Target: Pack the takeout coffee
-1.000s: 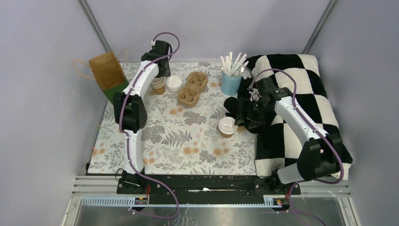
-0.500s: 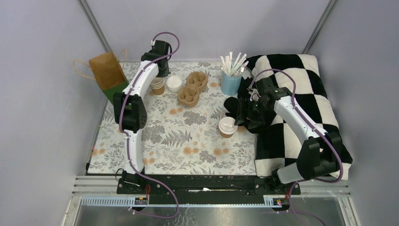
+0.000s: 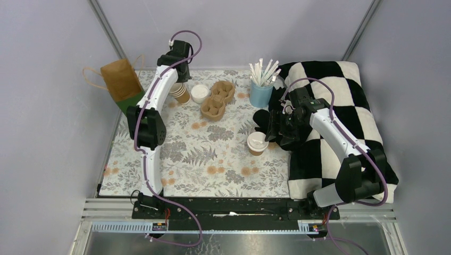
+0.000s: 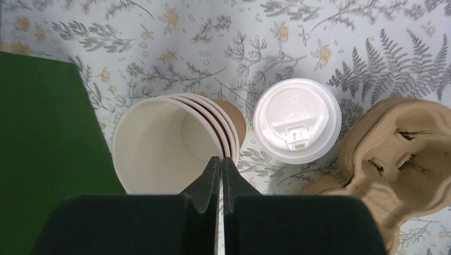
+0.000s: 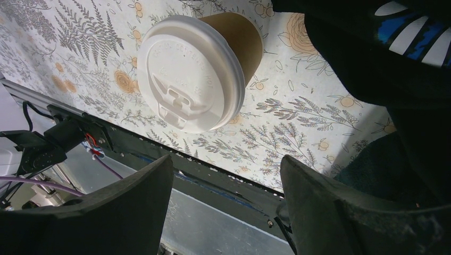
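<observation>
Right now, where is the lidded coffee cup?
Top view: the lidded cup stands right of centre on the floral cloth, just left of the right arm's fingers and the checkered blanket.

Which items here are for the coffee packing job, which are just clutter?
Job: lidded cup; cup stack, its rim pinched by the left claw; loose lid; probably also the pulp carrier and paper bag.
Clutter: straw cup; checked blanket.
</observation>
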`<control>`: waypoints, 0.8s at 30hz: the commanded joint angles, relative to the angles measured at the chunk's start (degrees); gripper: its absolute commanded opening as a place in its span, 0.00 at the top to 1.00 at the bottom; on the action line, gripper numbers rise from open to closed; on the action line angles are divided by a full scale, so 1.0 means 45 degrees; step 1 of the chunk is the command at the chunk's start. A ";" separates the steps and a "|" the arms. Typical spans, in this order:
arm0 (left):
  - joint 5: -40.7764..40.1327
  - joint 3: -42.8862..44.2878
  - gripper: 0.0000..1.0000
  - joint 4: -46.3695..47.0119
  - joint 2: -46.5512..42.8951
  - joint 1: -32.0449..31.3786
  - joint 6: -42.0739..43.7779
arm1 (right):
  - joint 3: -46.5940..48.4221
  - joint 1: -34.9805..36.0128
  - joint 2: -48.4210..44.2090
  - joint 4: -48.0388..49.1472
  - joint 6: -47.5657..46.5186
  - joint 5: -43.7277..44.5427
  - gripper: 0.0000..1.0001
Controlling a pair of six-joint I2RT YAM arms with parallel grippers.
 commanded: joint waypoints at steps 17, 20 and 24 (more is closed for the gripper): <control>-0.2882 0.1103 1.00 -0.1655 0.0247 -0.1323 0.0770 | 0.0116 0.0044 -0.0511 0.0160 0.0141 -0.0315 0.21; -0.3303 0.1178 1.00 -0.1980 0.0350 -0.1485 0.0396 | 0.0240 0.0052 -0.0372 0.0129 0.0105 -0.0295 0.21; -0.4082 0.0824 1.00 -0.2328 0.0214 -0.1515 0.0332 | 0.0451 0.0055 -0.0281 -0.0006 0.0021 -0.0236 0.21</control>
